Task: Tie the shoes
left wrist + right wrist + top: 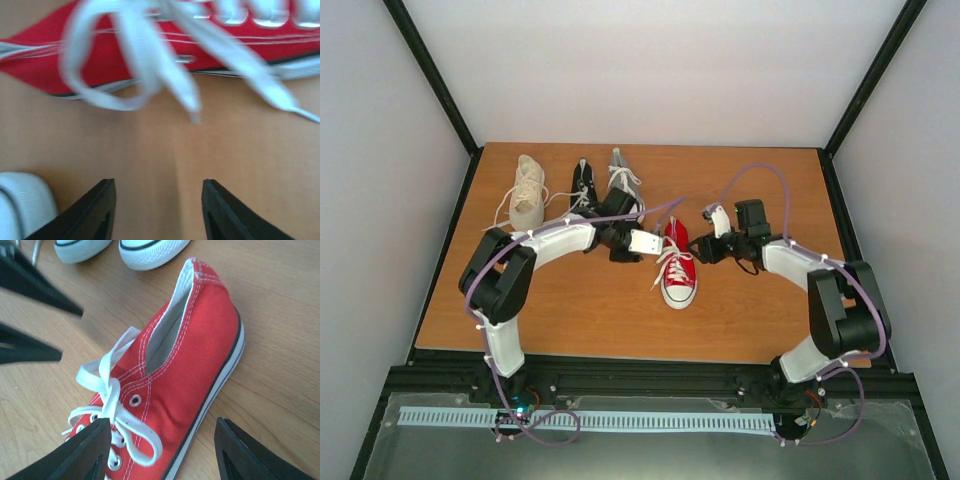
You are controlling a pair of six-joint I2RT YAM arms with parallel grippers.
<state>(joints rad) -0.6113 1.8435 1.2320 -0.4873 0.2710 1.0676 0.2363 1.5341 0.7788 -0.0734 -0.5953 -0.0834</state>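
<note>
Sneaker (pixel 200 355), red, midway across the surface (pixel 570 310).
Left gripper (pixel 157 182) and right gripper (pixel 162 420) sit either side of it, both spread, holding nothing.

The red shoe (pixel 200 355) lies on the wooden table (pixel 280 300), heel toward 12 o'clock, loose white laces (pixel 107 400) at 8. The right gripper (pixel 161 426) straddles its side at 6, jaws apart. White toe caps (pixel 150 250) show at 11.

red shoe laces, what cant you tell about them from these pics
- Left wrist: laces and red shoe are blurred; knot or loose loop, cannot tell.
- Right wrist: toe and lower eyelets cut off by the bottom edge.
- Top: laces too small to read; the left arm covers part of the grey shoe.
</note>
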